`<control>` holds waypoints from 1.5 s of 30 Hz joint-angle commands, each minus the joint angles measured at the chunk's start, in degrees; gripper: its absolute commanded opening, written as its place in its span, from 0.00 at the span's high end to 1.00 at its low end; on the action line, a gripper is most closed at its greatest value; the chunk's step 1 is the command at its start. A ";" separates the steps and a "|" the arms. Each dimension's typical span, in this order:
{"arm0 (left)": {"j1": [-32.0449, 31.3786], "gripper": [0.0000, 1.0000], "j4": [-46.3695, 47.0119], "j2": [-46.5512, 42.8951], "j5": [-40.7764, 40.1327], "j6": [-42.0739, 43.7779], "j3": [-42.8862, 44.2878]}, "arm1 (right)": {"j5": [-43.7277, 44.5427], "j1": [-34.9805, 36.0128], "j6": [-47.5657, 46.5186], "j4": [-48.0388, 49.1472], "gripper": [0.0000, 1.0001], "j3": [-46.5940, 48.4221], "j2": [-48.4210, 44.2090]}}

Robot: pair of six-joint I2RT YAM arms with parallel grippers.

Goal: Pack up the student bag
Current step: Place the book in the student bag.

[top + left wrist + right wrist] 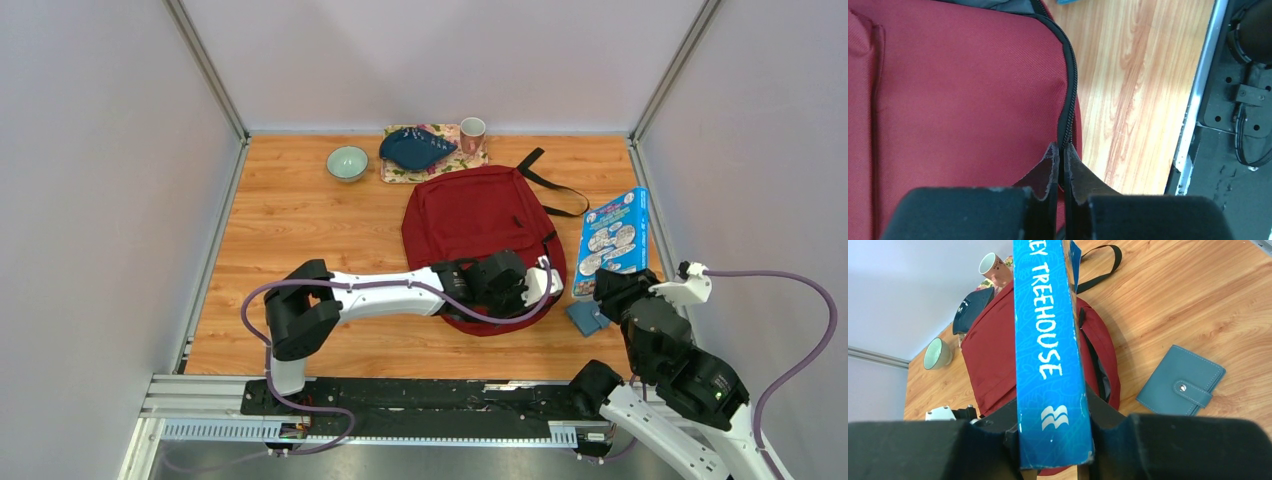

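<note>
Student bag [478, 215], seen overhead
Our wrist views add: left gripper [1059, 150] pinches its zipper [1070, 100]; right gripper [1054, 435] clamps Treehouse book [1048, 330].

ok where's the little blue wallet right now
The wallet lies closed on the table, right of the near end of the student bag, beside the book in the right wrist view.

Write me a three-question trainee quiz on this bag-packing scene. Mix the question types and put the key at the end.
1. True or false: the right end effector is clamped on the blue book.
2. The left end effector is closed at which part of the student bag? A) shoulder strap B) zipper edge C) front pocket
3. Fill in: the blue wallet lies closed on the ____.
Key: 1 true; 2 B; 3 table.
</note>
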 commanded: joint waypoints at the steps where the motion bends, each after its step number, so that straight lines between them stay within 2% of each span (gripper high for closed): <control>1: -0.32 0.99 0.46 -1.52 -5.03 1.06 1.99 | 1.84 0.04 1.77 3.65 1.00 2.26 -0.35; 10: 0.64 1.00 0.64 -6.18 -18.65 4.05 4.79 | 2.20 0.13 5.72 -2.50 1.00 2.52 -0.79; 16: 6.79 1.00 -3.14 -9.16 -18.84 -2.80 11.92 | 0.00 0.13 11.52 -8.92 1.00 1.29 -1.66; 20: 10.49 1.00 -1.04 -12.51 -17.34 -6.75 11.31 | -2.11 0.13 13.90 -10.85 1.00 0.50 -4.21; 23: 10.67 1.00 1.77 -14.97 -17.69 -7.64 9.47 | -4.83 0.13 16.79 -11.73 1.00 -0.46 -6.15; 27: 10.67 1.00 6.69 -18.04 -16.38 -9.74 5.52 | -13.77 0.04 17.94 -7.27 1.00 -3.19 -7.21; 32: 10.67 1.00 8.63 -19.37 -12.17 -10.19 5.33 | -22.05 0.13 18.74 -1.64 1.00 -5.47 -5.89; 33: 10.58 1.00 9.07 -19.54 -11.37 -10.19 4.98 | -24.76 0.13 18.91 1.85 1.00 -6.69 -5.80; 38: 10.58 1.00 9.78 -19.55 -9.87 -11.07 5.33 | -31.36 0.13 20.41 11.62 1.00 -9.43 -3.26; 45: 10.58 1.00 9.08 -19.19 -10.74 -11.16 6.74 | -38.49 -0.05 23.57 20.60 1.00 -11.98 3.86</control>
